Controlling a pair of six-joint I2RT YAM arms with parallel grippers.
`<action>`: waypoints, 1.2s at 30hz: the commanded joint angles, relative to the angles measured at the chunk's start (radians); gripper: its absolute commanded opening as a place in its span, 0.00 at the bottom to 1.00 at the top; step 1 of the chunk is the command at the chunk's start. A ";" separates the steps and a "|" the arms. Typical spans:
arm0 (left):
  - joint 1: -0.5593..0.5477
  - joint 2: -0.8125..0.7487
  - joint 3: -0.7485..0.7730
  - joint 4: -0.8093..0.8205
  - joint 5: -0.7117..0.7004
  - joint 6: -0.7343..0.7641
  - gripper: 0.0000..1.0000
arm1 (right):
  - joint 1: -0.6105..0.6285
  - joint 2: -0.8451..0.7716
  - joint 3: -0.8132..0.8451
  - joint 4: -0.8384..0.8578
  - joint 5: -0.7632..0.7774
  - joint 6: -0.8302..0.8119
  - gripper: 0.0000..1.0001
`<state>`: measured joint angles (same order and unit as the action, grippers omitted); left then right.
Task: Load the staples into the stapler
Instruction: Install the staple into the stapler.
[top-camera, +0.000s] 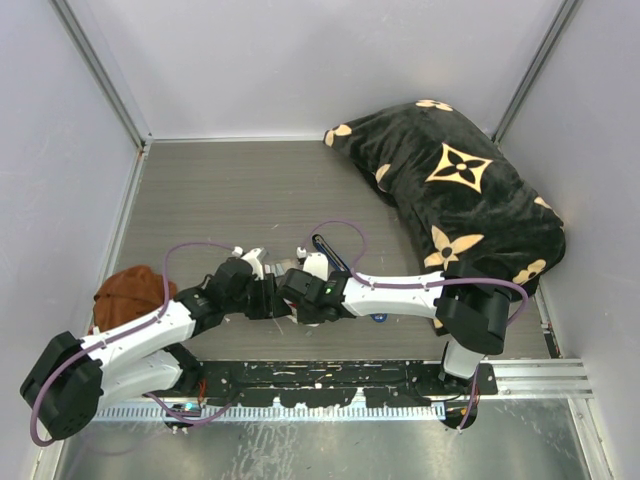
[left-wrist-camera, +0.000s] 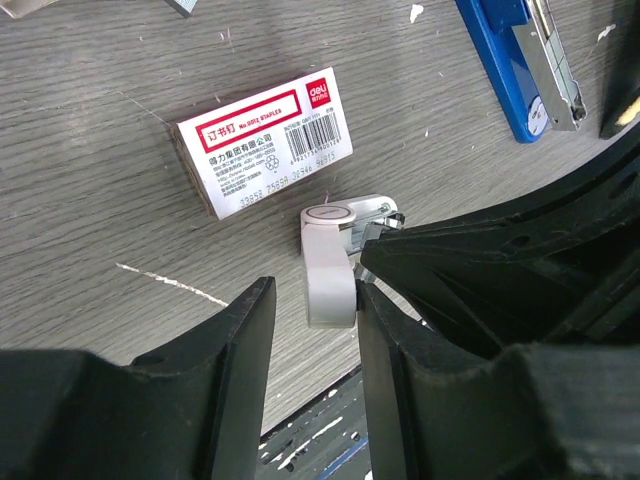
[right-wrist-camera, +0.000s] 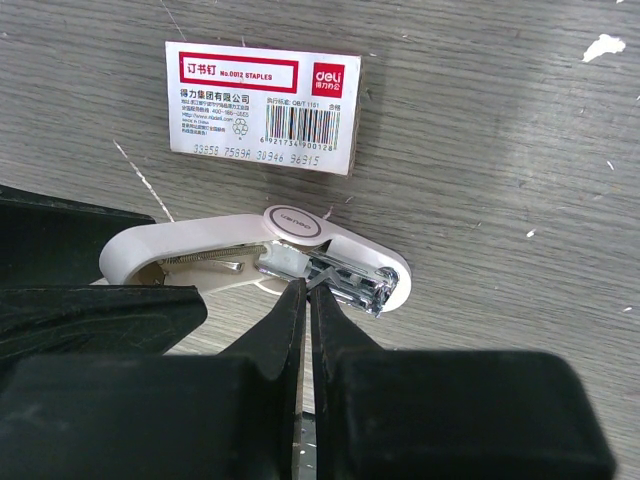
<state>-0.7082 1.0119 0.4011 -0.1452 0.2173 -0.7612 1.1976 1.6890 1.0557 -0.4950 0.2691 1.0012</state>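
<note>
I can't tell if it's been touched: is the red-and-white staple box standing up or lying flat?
Lying flat: the staple box rests on the table on its broad side, printed label and barcode facing up.

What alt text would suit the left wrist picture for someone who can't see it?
The left gripper, part open, straddles a small white oblong piece on a grey wood-grain table. Beyond it lie a red-and-white staple box and, top right, a blue stapler with a silver channel.
</note>
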 joint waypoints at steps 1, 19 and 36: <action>0.005 0.005 0.039 0.069 0.023 0.024 0.39 | 0.000 0.007 0.035 -0.006 0.029 0.002 0.02; 0.005 0.021 0.042 0.082 0.037 0.033 0.28 | 0.001 0.031 0.034 -0.018 0.019 0.011 0.02; 0.005 0.024 0.053 0.072 0.036 0.040 0.26 | 0.000 0.016 0.062 -0.052 0.020 0.014 0.16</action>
<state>-0.7063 1.0367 0.4076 -0.1200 0.2401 -0.7418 1.1976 1.7042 1.0763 -0.5167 0.2718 1.0054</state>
